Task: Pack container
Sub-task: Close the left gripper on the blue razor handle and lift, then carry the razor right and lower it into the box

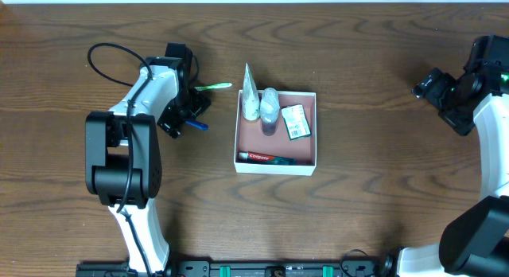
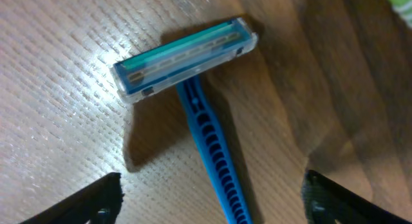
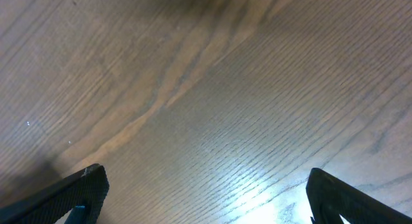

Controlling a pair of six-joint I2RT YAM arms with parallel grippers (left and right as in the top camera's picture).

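The container is a shallow white-walled box with a pinkish-brown floor, at the table's middle. In it lie a white tube, a small clear bottle, a green packet and a red toothpaste tube. A blue-handled razor with a clear cap over its teal head lies on the wood left of the box. My left gripper is open low over it, its fingers on either side of the handle without touching. Far right, my right gripper is open over bare wood.
A green toothbrush lies on the table between the left arm and the box's back left corner. The right arm stands near the table's right edge.
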